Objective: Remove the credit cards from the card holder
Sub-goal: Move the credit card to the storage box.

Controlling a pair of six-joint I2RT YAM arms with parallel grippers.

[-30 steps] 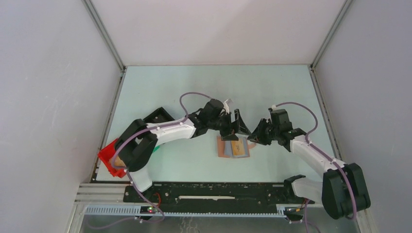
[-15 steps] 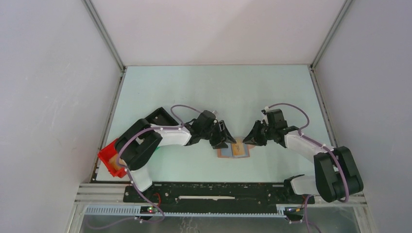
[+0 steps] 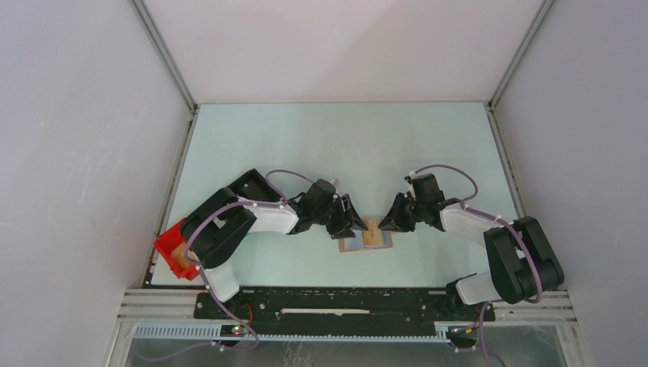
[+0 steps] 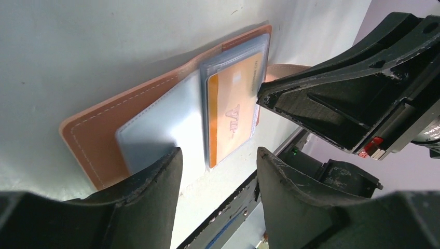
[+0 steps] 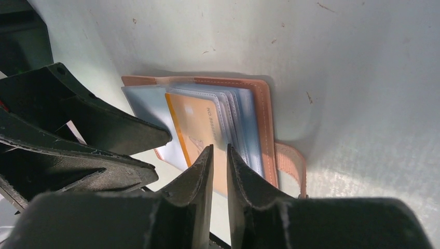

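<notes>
The holder (image 3: pixel 359 243) lies open on the table (image 3: pixel 344 145), at lower centre of the top view, with an orange card (image 4: pixel 231 111) inside. The left end effector (image 4: pixel 219 155) is open and empty. The right end effector (image 5: pixel 219 149) is nearly closed above the card; I cannot tell if it grips.

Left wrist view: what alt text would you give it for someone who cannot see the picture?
A tan card holder lies open on a pale table, an orange card showing in its clear sleeves. The left gripper stands open in the foreground; the right gripper reaches in from the right, its tip by the card.
</notes>
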